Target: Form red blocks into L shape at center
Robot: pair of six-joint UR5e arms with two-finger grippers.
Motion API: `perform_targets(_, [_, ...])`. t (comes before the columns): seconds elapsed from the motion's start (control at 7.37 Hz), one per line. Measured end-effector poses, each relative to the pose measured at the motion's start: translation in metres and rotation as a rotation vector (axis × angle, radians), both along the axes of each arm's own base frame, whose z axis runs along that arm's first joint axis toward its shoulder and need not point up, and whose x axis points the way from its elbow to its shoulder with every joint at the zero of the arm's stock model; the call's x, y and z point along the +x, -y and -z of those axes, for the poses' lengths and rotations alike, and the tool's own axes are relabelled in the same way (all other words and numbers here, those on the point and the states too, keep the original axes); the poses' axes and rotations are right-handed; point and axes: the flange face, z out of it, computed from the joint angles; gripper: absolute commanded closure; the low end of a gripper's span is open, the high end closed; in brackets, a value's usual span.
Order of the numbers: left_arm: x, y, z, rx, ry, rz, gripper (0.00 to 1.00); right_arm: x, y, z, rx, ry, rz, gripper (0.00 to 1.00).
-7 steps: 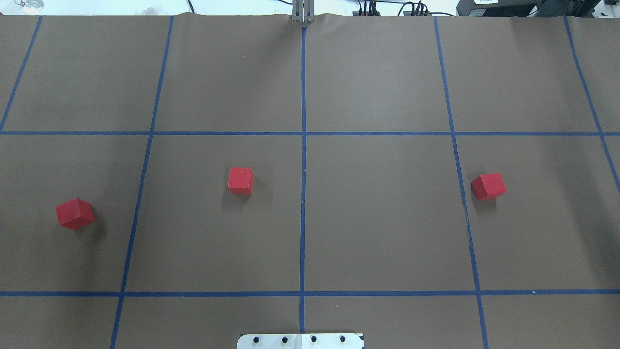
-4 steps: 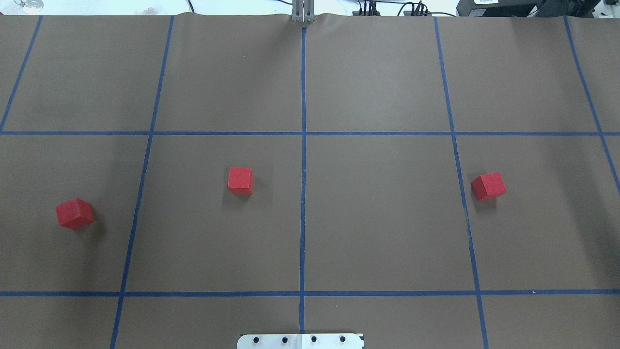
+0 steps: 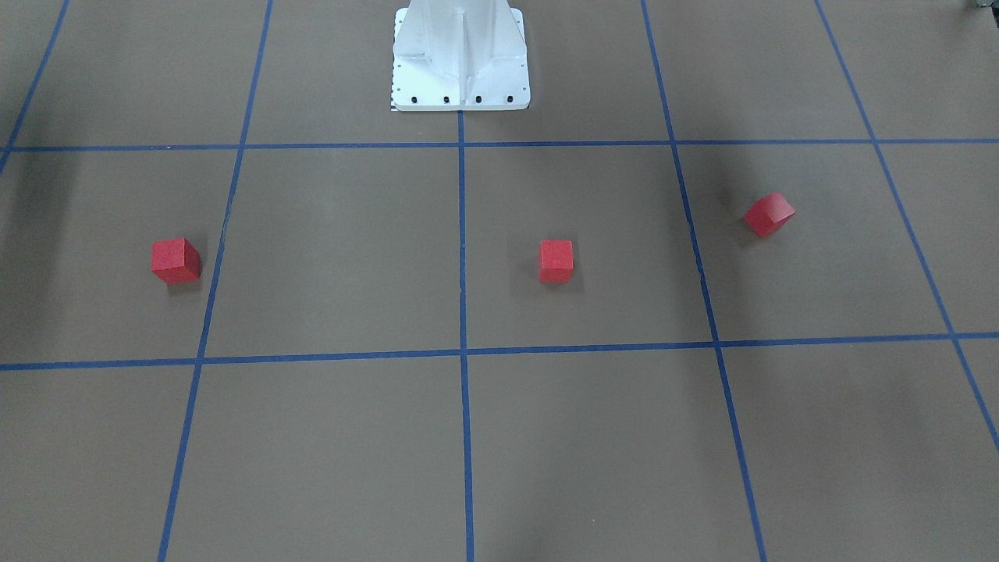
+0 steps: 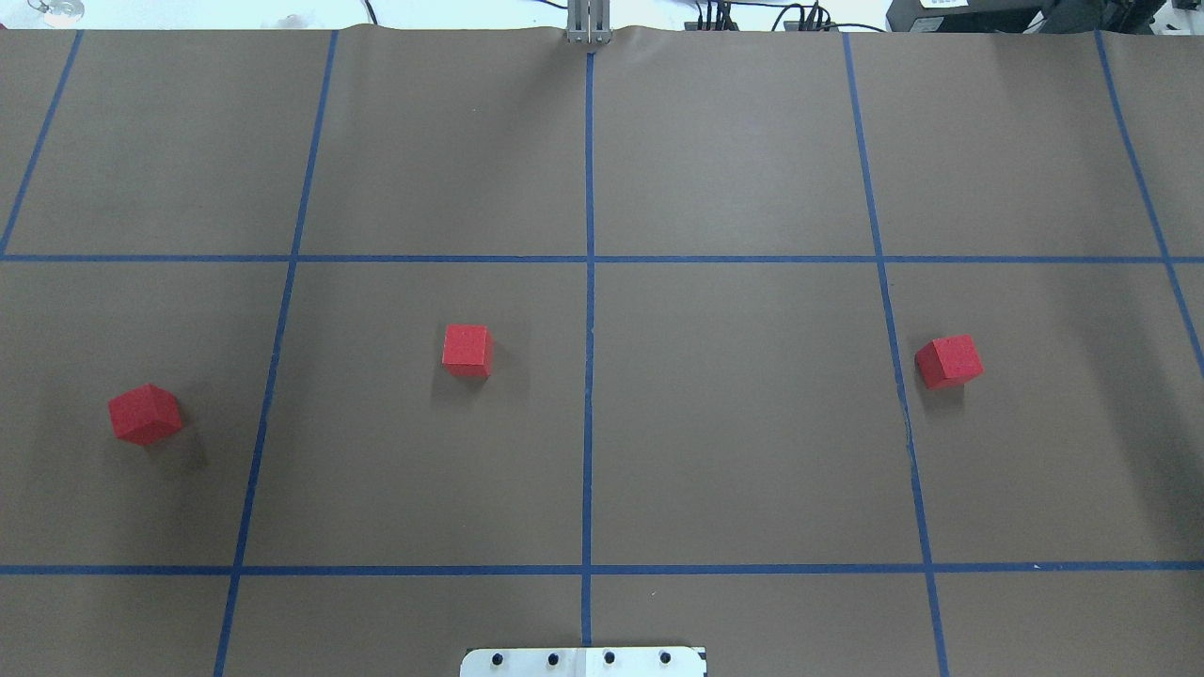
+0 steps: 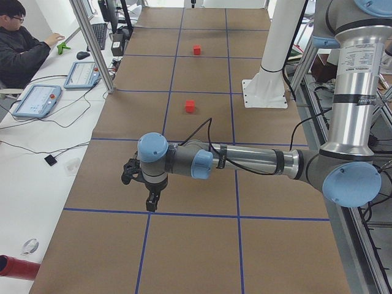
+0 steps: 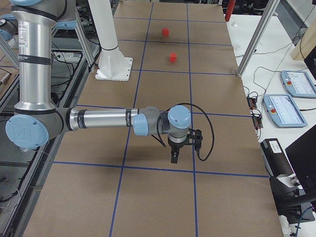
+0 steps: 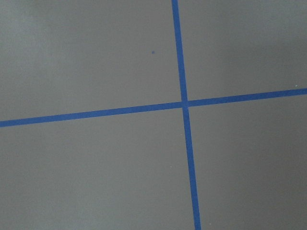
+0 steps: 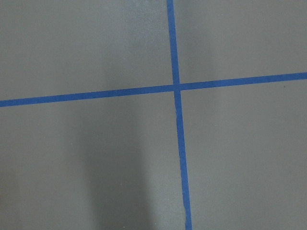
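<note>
Got 3 red blocks [image 4: 949,362] in loose row across counter [image 4: 752,470], all well apart, none at center [image 4: 590,259]. Left tool [image 5: 149,199] and right tool [image 6: 174,157] both empty; can't tell if open or closed, side views only. Prob. start w/ mid block [image 4: 467,350]: robot-left of center, nearer left arm.

Brown paper [image 4: 734,141] crossed by blue tape lines [image 4: 589,423] lies flat; a white bench [image 5: 24,184] holding tablets [image 5: 35,100] runs along its far side.

Three blocks [image 4: 467,350] well apart in row; middle one left of tape line [image 4: 588,423].
</note>
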Motion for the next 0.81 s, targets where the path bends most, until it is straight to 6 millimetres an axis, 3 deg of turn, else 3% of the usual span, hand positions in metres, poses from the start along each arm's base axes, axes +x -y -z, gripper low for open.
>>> perform_targets(0.27, [0.05, 0.038, 0.058, 0.101, -0.023, -0.038, 0.0, 0.0, 0.002, 0.003, 0.009, 0.001, 0.0, 0.01])
perform_targets(0.54, [0.139, 0.058, 0.135, 0.099, -0.083, -0.044, 0.0, 0.0, 0.005, 0.007, 0.018, 0.0, 0.0, 0.01])
perform_targets(0.81, [0.249, 0.048, 0.221, -0.002, -0.146, 0.048, 0.0, -0.001, 0.007, 0.01, 0.025, -0.001, 0.0, 0.01])
